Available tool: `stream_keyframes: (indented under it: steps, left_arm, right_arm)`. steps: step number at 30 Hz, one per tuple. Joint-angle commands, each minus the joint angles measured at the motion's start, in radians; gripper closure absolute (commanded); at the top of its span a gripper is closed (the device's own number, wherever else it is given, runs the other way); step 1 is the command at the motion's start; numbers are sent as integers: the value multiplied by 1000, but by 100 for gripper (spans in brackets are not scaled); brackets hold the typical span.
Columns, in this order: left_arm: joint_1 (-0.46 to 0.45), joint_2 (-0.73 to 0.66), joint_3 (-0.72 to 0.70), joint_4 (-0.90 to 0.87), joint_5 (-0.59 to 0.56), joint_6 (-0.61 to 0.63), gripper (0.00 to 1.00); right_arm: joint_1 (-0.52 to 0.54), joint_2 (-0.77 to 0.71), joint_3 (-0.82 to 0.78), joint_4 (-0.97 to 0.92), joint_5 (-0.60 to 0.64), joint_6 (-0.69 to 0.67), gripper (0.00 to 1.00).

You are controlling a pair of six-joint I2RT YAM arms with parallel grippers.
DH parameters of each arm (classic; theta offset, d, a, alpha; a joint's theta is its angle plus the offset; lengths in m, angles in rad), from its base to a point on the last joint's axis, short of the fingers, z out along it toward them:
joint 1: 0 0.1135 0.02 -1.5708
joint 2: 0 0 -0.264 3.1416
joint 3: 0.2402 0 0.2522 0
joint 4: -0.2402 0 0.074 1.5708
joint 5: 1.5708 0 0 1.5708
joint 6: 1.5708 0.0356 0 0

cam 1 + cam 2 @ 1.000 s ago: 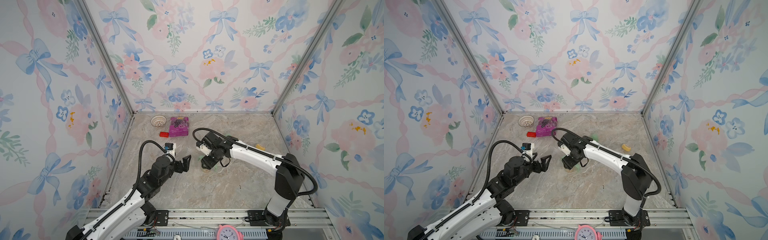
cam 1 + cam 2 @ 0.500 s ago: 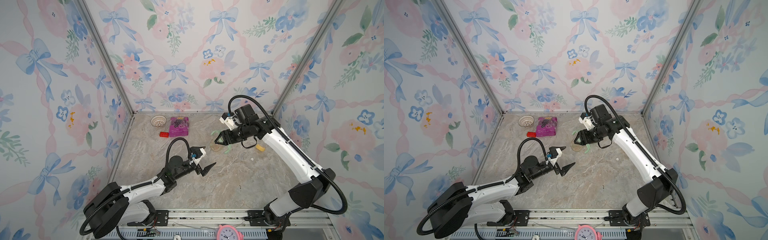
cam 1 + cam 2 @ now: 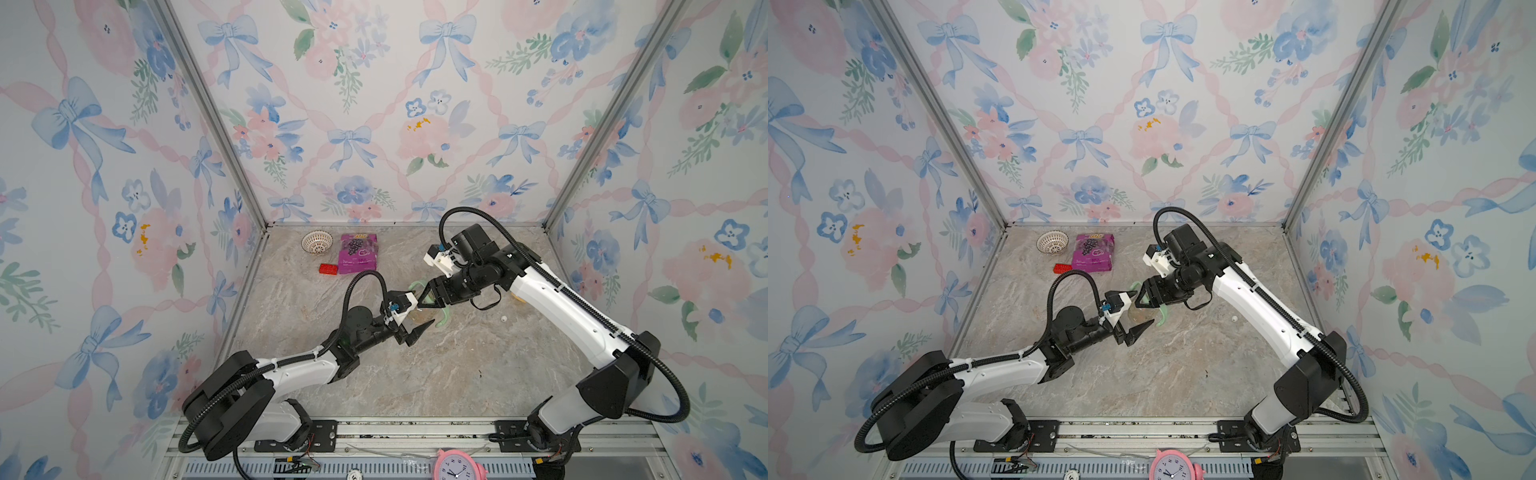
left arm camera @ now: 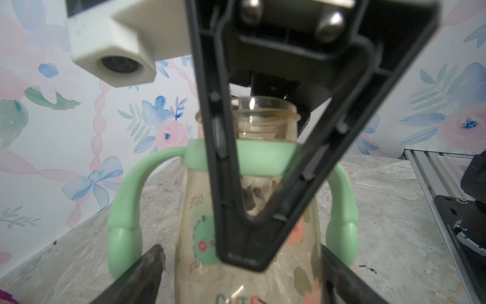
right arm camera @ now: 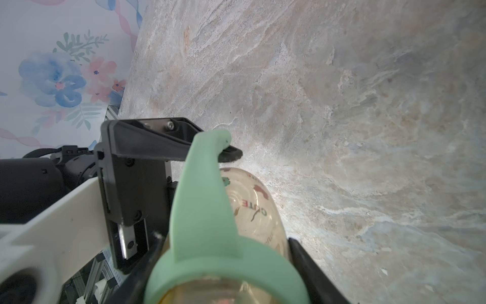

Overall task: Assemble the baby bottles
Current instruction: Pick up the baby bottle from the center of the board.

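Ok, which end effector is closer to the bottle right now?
Right. The right end effector is clamped on the bottle at its green collar; the left end effector straddles it lower down, jaws open, contact unclear.

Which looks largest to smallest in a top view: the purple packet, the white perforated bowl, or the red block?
1. purple packet
2. white perforated bowl
3. red block
All three lie close together at the back, so nearness to the camera hardly skews this.
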Motion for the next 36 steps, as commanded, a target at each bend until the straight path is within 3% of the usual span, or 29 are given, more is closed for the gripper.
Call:
stream_keyframes:
  steps: [1, 8, 15, 19, 21, 27, 29, 31, 36]
  left_arm:
    - [10, 14, 32, 26, -5, 19, 10]
    - [10, 33, 55, -16, -17, 8, 13]
    - [10, 23, 51, -16, -15, 1, 39]
    - [10, 20, 43, -15, -9, 0, 48]
    - [12, 17, 41, -15, -7, -1, 51]
    - [30, -7, 11, 55, 4, -25, 57]
    - [46, -18, 4, 79, 17, -48, 58]
    - [51, -26, -1, 92, 19, -53, 59]
    - [59, -43, 1, 107, 17, -59, 59]
  right_arm:
    - [17, -23, -25, 17, -17, 16, 70]
    - [32, -22, -31, 37, -11, 34, 71]
    - [40, -19, -43, 40, -3, 42, 71]
    - [44, -20, -36, 44, -6, 51, 69]
    - [50, -23, -31, 40, -2, 49, 63]
    - [26, -135, -36, 90, 66, 80, 18]
    - [-12, -208, -55, 128, 86, 111, 9]
    - [-57, -283, -80, 170, 94, 143, 1]
    - [-149, -405, -99, 165, 130, 173, 4]
